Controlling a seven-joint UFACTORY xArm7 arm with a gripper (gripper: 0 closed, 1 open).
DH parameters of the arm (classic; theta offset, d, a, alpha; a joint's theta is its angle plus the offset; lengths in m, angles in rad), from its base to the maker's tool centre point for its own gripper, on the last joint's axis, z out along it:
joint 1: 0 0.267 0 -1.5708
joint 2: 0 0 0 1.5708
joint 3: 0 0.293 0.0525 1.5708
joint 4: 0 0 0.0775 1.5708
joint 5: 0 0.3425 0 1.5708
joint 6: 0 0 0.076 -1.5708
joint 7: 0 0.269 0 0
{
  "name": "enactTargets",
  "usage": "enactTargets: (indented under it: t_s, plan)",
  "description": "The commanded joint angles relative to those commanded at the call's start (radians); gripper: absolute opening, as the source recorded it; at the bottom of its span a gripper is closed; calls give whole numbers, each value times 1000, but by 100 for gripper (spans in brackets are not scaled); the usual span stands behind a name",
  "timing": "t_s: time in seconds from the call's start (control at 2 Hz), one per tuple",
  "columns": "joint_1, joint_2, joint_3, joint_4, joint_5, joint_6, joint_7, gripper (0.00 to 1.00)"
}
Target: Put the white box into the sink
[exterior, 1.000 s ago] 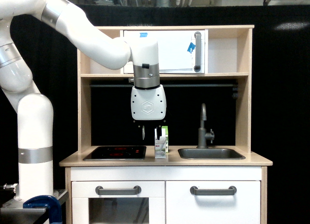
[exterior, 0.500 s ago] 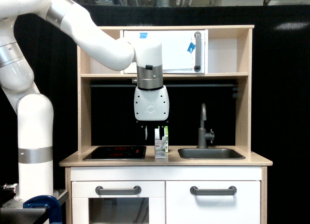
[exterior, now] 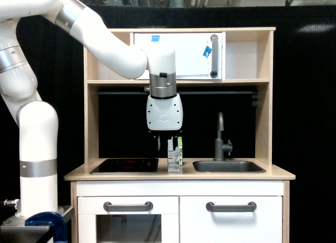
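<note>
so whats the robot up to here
A white robot arm hangs its gripper just above two small cartons standing on the toy kitchen counter, between the stove plate and the sink. The front one is the white box; a green-topped carton stands right behind it. Nothing is gripped yet, and the gripper is open. The sink looks empty from this angle.

White box (exterior: 172,159), dark grey sink (exterior: 229,167)

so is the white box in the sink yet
No, the white box stands upright on the counter between the stove plate and the sink, with the gripper above it.
</note>
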Motion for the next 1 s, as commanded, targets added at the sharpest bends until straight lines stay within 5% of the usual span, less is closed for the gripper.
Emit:
enactTargets:
  t_s: [1.0]
  plan:
    - [70,123,64,55,94,-78,44,100]
